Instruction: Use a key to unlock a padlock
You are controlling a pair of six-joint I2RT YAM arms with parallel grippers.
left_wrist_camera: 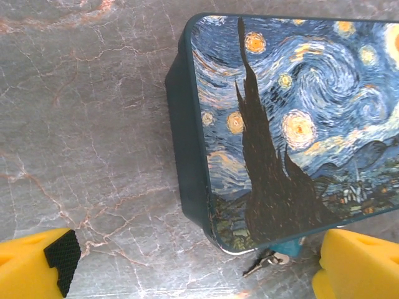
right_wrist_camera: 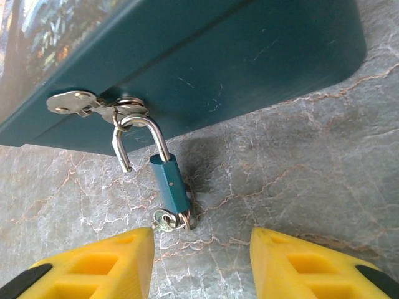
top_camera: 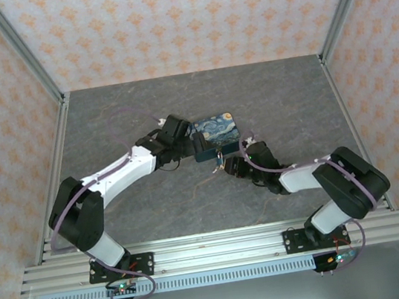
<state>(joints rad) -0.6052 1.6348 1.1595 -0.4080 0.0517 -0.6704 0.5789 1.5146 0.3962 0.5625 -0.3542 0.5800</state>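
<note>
**Padlock hanging from the box hasp, its key end facing the right gripper**

The padlock (right_wrist_camera: 171,184), a small teal body on a silver shackle (right_wrist_camera: 142,128), hangs from the hasp (right_wrist_camera: 75,103) on the side wall of the starry-night box (right_wrist_camera: 262,56), and its body rests on the surface (right_wrist_camera: 312,187). One shackle leg looks free of the body, so it may already be released. Its long axis runs from the hasp almost straight toward the right gripper (right_wrist_camera: 202,243). The key (right_wrist_camera: 169,219) end is nearest that gripper: rings show there, but I cannot make out the blade. The right gripper's fingers stand apart and empty, near the rings but not touching them. The left gripper (left_wrist_camera: 193,261), also spread and holding nothing, sits at the box's left end, farther from the lock.
</note>
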